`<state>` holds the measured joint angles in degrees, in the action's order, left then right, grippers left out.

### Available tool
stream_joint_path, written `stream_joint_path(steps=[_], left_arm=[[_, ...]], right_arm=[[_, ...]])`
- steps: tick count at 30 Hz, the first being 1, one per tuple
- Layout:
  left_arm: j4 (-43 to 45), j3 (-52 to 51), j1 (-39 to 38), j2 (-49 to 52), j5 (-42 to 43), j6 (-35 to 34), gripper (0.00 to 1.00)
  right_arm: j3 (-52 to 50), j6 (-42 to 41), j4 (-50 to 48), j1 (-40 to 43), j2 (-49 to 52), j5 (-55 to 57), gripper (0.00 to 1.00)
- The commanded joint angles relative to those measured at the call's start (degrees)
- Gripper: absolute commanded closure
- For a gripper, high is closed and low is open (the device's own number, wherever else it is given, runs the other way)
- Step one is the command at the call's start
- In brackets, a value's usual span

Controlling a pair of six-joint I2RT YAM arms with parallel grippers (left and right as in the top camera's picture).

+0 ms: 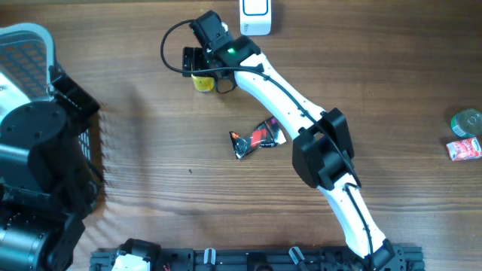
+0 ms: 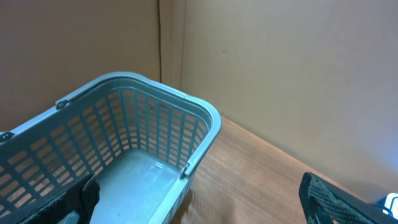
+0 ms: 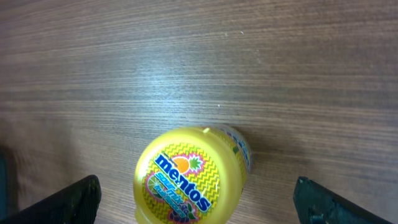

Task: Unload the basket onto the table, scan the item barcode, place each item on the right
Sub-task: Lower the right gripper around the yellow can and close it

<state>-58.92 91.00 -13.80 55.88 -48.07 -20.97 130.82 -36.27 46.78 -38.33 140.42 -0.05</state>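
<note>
The right tool (image 3: 199,205) stands with its jaws spread wide and grips nothing. Its two dark fingers (image 3: 68,199) flank a round yellow plastic Mentos tub (image 3: 186,177) without touching it. The tub rests on the brown wooden surface (image 3: 186,62) near the far edge, its printed lid facing the wrist camera. Just beside it, further back, stands a white box-shaped device with a blue mark (image 1: 256,16). A red and black crinkled wrapper (image 1: 257,137) lies mid-surface, under the white arm. A green round tin (image 1: 468,120) and a red packet (image 1: 465,150) sit at the right edge. The left tool (image 2: 208,205), also wide open and empty, hangs over a grey-blue perforated plastic basket (image 2: 199,118).
</note>
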Motion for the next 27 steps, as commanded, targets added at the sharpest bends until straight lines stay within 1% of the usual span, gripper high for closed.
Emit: stream_joint_path(steps=[1, 8, 12, 16, 20, 23, 27], left_arm=[[-1.53, -0.04, 0.2, -0.22, 0.7, -2.01, 0.0], [-2.03, -0.04, 0.2, -0.22, 0.7, -2.01, 0.0], [-2.03, -0.04, 0.2, -0.22, 0.68, -2.01, 0.0], [-1.99, -0.04, 0.2, -0.22, 0.7, -2.01, 0.0], [-2.01, -0.04, 0.2, -0.22, 0.7, -2.01, 0.0], [-2.01, -0.04, 0.2, -0.22, 0.7, -2.01, 0.0], [-2.01, -0.04, 0.2, -0.22, 0.7, -2.01, 0.0]], right_arm=[[0.81, -3.87, -0.85, -0.72, 1.57, 3.06, 0.01], [0.81, -4.0, -6.4, -0.72, 5.55, 0.28, 0.01], [0.81, -1.22, -9.7, -0.72, 6.23, 0.61, 0.01], [0.81, -1.22, -9.38, -0.72, 6.29, 2.01, 0.01], [0.81, -2.38, -6.56, -0.72, 6.38, 3.52, 0.01], [0.81, -2.69, -4.13, -0.72, 6.38, 3.5, 0.08], [0.81, -1.4, -3.74, -0.72, 6.38, 3.5, 0.16]])
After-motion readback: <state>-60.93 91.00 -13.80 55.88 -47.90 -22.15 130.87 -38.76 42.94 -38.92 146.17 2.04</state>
